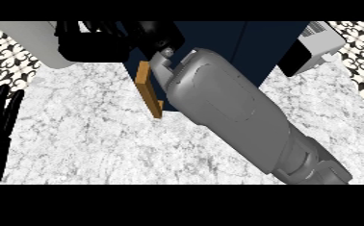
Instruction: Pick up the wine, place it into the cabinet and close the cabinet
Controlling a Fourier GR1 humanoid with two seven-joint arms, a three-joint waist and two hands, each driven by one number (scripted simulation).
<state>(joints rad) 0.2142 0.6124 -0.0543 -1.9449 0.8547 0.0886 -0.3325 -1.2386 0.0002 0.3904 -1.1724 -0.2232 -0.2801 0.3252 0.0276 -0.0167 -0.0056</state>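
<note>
My right forearm (235, 114) reaches from the lower right up to the dark blue cabinet (241, 47) at the back. Its black right hand (153, 35) is at the cabinet's upper left, above the top end of the open door (148, 89). The door shows a wooden handle sticking out over the counter. A black mass (89, 42) spreads left from the hand, and I cannot tell how the fingers stand. No wine bottle shows in this view. My left hand (8, 119) rests at the left edge, with black curved fingers showing.
The marbled counter top (92, 143) fills the lower half. A white block (32, 42) stands at the back left. At the back right is a white and black appliance (313, 47). Patterned wall tiles (352, 52) show at both upper corners.
</note>
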